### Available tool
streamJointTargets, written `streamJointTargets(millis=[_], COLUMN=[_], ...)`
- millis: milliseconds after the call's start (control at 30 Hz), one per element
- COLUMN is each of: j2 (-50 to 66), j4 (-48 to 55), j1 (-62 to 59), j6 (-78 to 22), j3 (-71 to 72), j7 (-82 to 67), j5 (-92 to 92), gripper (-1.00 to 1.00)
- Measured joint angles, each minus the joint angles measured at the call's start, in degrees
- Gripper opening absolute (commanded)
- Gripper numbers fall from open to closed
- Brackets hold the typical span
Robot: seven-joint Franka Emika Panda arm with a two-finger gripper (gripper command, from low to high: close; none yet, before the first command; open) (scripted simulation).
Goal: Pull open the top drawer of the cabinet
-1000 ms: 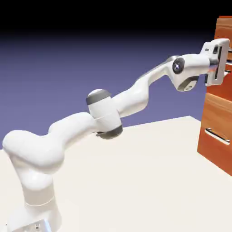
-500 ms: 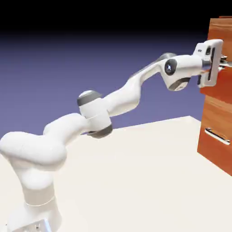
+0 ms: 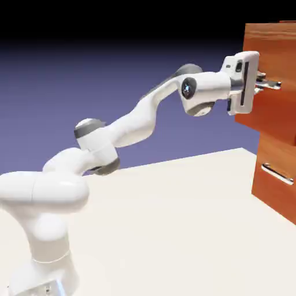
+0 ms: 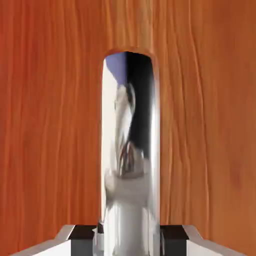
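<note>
The cabinet [image 3: 276, 156] looks like reddish-brown wood with a glossy, smooth finish. On the top drawer [image 4: 50, 125] the front shows fine dark grain lines running along the wood. Its bar handle [image 4: 130, 150] is polished silver metal, mirror-bright, and it reflects the backdrop and the arm. The lower drawer's handle [image 3: 277, 174] has the same silver sheen. The arm [image 3: 133, 124] is smooth white plastic-like shell with a soft gloss, with darker grey matt bands at its joints. The gripper [image 3: 265, 84] has grey metallic-looking fingers [image 4: 82, 235]. The table [image 3: 173, 231] is a plain, matt, cream-coloured surface without texture.
</note>
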State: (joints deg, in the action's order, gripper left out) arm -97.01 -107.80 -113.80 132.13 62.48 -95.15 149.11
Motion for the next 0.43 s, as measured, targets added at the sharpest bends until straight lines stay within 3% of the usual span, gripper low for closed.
streamJointTargets(millis=[333, 367, 433], j2=[-3.22, -3.29, -3.29], j4=[-20.76, -21.14, -21.14], j1=[13.84, 14.12, 14.11], j6=[-7.14, -7.27, -7.23], j3=[-2.19, -2.25, -2.25], j7=[-2.80, -2.83, -2.93], j5=[-3.55, -3.66, -3.49], gripper=[-1.00, 1.00, 1.00])
